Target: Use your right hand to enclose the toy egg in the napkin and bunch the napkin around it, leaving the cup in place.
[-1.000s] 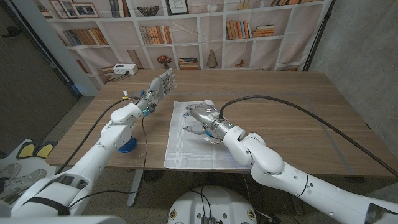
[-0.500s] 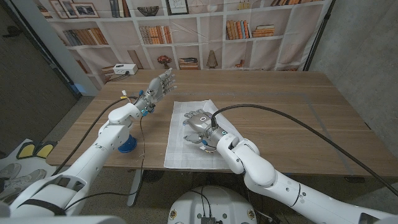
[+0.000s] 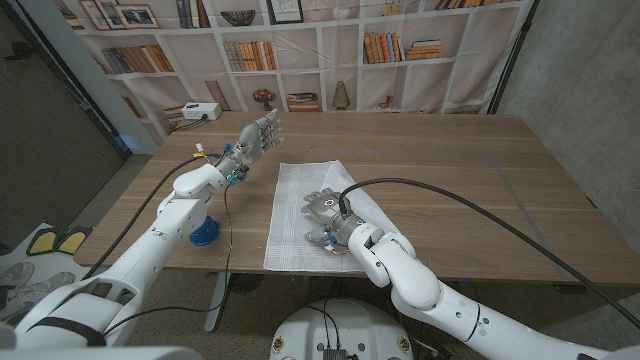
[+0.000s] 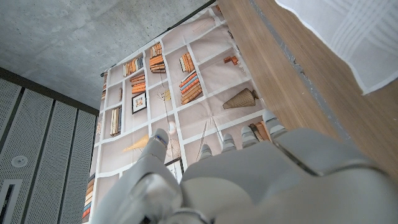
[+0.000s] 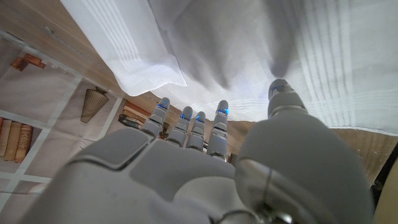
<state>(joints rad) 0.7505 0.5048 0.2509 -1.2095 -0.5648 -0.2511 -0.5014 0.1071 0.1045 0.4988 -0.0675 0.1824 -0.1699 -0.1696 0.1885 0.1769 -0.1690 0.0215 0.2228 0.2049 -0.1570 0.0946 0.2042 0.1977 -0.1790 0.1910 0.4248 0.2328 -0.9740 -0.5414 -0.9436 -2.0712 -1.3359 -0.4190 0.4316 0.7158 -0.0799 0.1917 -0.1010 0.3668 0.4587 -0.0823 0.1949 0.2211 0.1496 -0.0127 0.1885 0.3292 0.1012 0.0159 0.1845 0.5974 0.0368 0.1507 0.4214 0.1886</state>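
Right robot hand (image 3: 325, 218) on napkin (image 3: 300, 205).
Pressed down on bench (image 3: 480, 190), grip unclear; left robot hand (image 3: 258, 135) raised, spread, holding nothing.

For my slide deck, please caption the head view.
Right hand presses on the white napkin; left hand hovers open beside it.

Probably a robot lab: bookshelf backdrop (image 3: 300, 50) hung before bare concrete wall (image 3: 580, 70).

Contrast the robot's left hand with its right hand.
The left hand is raised above bare wood beside the white cloth napkin, fingers extended, holding nothing; the right hand is low over the napkin, fingers extended over it. Both are grey metal.
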